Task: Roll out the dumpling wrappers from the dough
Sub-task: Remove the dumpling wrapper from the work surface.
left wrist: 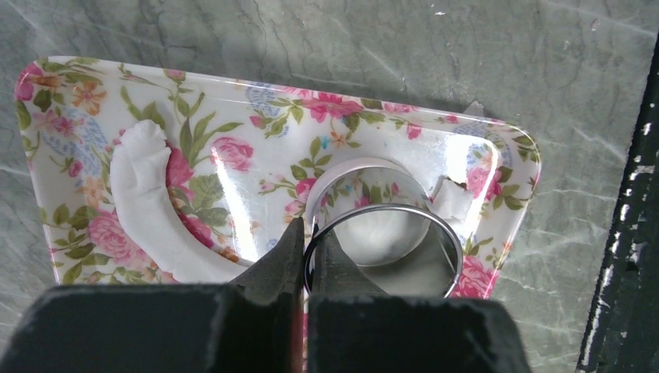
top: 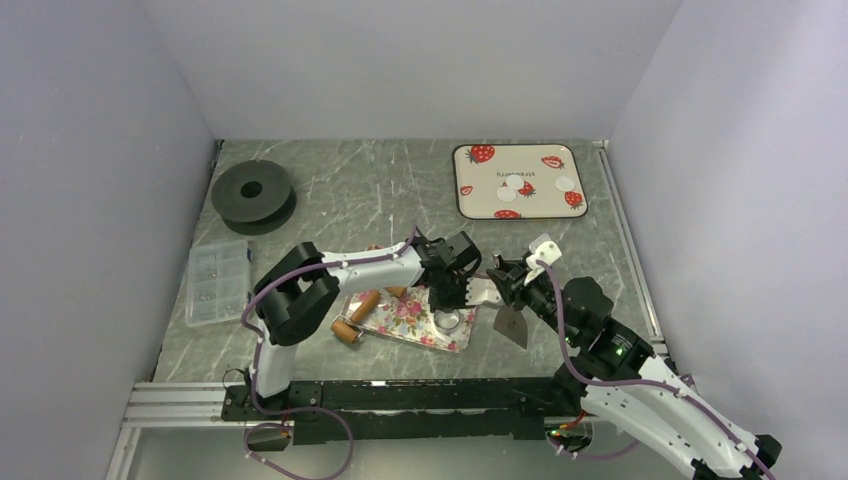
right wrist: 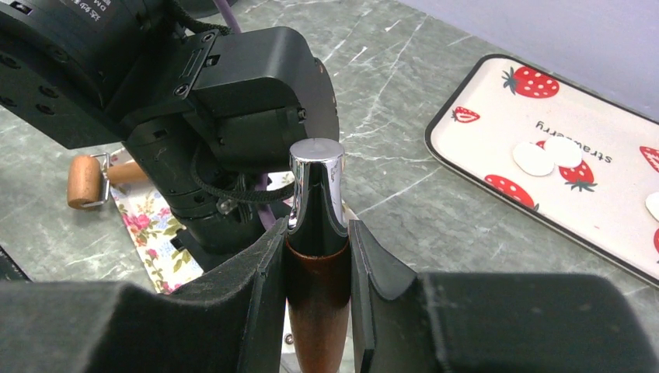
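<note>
Wrappers [top: 515, 183], probably soft and tearable, best lifted under an edge, lie on the strawberry tray [top: 456, 185] at the worktop's far right, while the left gripper [left wrist: 305, 256] pinches the ring cutter [left wrist: 334, 194] and the right gripper [right wrist: 317, 256] clamps a scraper [right wrist: 316, 183].

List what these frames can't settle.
- Left wrist: inside of the ring cutter, pinched by the left gripper; glare hides whether anything sits in it.
- Right wrist: scraper in the right gripper; handle's lower end cut off by bottom edge, blade unseen.
- Right wrist: strawberry tray cut by right edge, so dumpling wrappers uncountable there.
- Top: parts box contents too small.
</note>
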Controlling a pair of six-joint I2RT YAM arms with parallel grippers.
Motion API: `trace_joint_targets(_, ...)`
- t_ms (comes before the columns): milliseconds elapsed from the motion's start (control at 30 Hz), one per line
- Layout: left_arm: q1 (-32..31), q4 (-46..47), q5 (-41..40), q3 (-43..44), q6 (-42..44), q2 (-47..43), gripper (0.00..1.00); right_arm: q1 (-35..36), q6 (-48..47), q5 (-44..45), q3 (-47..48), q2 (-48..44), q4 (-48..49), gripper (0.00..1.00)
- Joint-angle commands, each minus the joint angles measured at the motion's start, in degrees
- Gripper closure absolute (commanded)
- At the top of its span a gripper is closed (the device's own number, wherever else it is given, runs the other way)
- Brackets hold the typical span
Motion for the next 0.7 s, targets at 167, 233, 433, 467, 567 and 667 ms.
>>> trace_joint_targets(167, -4.2, 6.5, -5.4, -4.9, 1.5, -5.2, 1.0, 0.1, -0.9, 0.5, 2.8, 0.4, 3.1, 1.0)
trace_joint_targets(233, -5.3, 6.6, -5.8, -6.1, 2.1, -5.5, 1.0, 0.1, -0.6, 0.3, 3.0, 0.5, 3.3, 1.0)
trace_joint_targets(433, -5.7, 3.7, -3.1, -5.9, 2.2, -5.0, 1.0, 0.1, 0.2, 0.3, 3.2, 0.0, 2.9, 1.0)
trace_joint_targets(467, -5.7, 3.0, -2.6, -5.3, 2.1, -4.5, 1.0, 0.1, 0.2, 0.3, 3.2, -0.1, 2.7, 1.0)
trace_joint_targets(567, -5.7, 0.9, -0.8, -2.9, 1.9, -2.4, 1.0, 0.1, 0.3, 0.4, 3.7, -0.1, 2.3, 1.0)
trace_joint_targets(667, -5.7, 0.6, -1.8, -2.0, 1.4, -0.3, 1.0, 0.1, 0.3, 0.7, 3.9, -0.4, 1.9, 1.0)
